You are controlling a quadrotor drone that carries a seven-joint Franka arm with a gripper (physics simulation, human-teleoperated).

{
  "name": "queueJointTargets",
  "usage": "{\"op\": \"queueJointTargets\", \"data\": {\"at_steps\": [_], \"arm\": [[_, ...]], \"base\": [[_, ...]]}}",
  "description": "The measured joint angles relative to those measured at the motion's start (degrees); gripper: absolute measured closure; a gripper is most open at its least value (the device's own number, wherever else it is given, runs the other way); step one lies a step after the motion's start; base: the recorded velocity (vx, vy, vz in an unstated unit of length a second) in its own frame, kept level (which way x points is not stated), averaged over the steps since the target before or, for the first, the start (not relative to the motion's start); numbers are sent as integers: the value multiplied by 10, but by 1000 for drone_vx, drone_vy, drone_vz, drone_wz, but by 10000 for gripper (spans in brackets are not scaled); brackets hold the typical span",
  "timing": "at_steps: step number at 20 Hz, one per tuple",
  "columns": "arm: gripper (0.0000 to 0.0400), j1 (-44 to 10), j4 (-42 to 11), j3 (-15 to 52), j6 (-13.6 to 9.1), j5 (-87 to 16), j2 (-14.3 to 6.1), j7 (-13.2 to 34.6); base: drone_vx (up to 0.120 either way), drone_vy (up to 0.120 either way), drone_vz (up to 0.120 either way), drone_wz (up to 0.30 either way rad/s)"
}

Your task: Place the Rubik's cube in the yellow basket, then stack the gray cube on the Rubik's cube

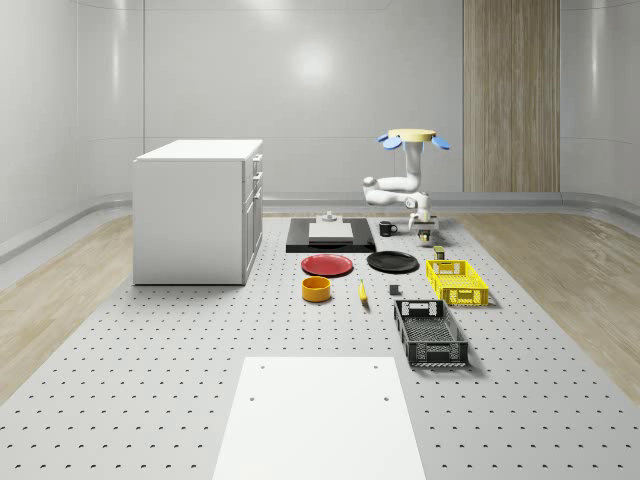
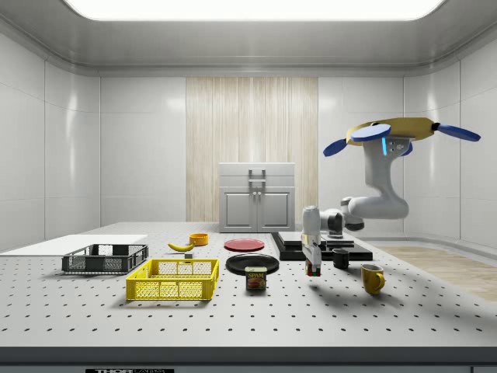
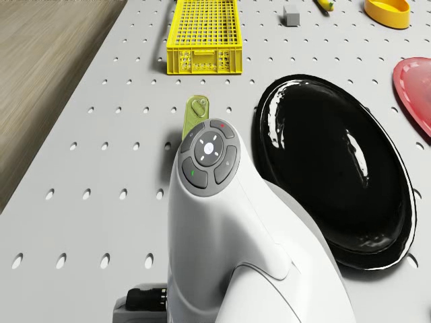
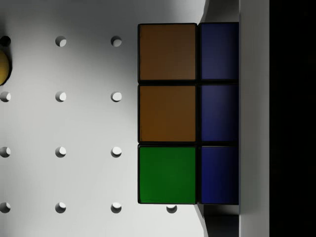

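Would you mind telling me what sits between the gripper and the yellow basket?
A small tin stands on the table between the gripper and the yellow basket, seen in the side view.

We saw the Rubik's cube (image 4: 187, 113) close up in the wrist view: orange, green and blue tiles, above the perforated table. Yellow basket (image 1: 456, 281) sat open, mesh-walled, right of centre on the table. Small gray cube (image 1: 395, 291) lay just left of it.
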Motion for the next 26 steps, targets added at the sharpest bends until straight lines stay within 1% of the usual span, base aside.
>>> {"op": "queueJointTargets", "data": {"at_steps": [2, 10, 13, 16, 23, 26], "arm": [[75, -1, 0, 1, 2, 2, -2, 1], [75, -3, 0, 3, 10, 6, -11, 3], [75, -4, 1, 3, 13, 8, -14, 4], [75, -5, 1, 4, 16, 9, -17, 4], [75, -7, 1, 5, 22, 12, -24, 6], [75, -8, 1, 5, 24, 13, -27, 6]], "base": [[20, 0, 120, 0], [120, 0, 120, 0], [120, 13, 13, 0], [120, 107, 0, 0], [120, 0, 0, 0], [120, 107, 0, 0]]}}
